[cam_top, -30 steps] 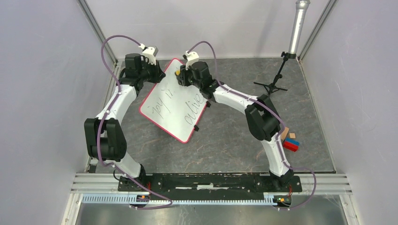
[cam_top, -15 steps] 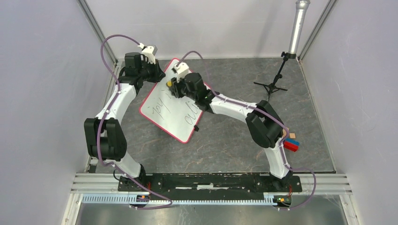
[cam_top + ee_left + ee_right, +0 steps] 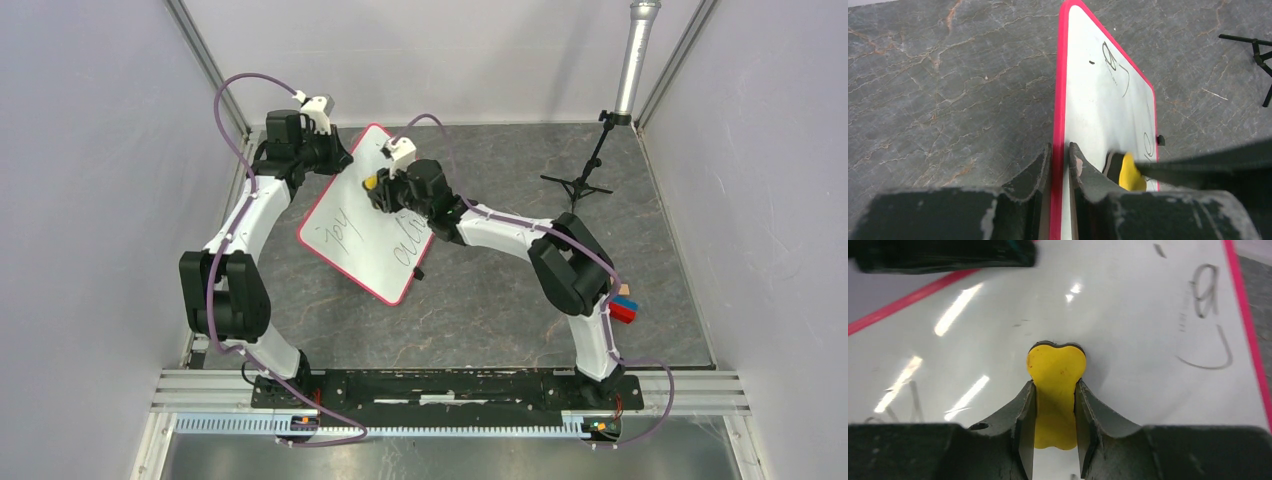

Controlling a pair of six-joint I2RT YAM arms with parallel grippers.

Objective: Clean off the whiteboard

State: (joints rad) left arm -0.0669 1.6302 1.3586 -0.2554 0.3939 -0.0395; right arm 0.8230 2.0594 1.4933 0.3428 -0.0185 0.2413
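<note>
Now the right tool (image 3: 380,190), clamped on a yellow eraser (image 3: 1056,365), sits over the far half of the whiteboard (image 3: 350,255). It is nearer the board's middle than a second ago, when it stood at the far right corner. Half a second back it had swept toward the left rim, and it has since come back slightly rightward. In the right wrist view the eraser face is pressed to the board.

Result: the strokes that followed "joy" (image 3: 330,232) are gone, leaving a bare patch. Remaining are loops near the far corner, "joy" by the left rim and a second word (image 3: 412,245) by the right rim, partly under the arm.

The left tool (image 3: 1060,150) pinches the far-left red rim, unmoved. The board is held unshifted at a tilt above the table (image 3: 480,300).

Judgement: partly done. The next passes must run toward the board's near and far corners.
</note>
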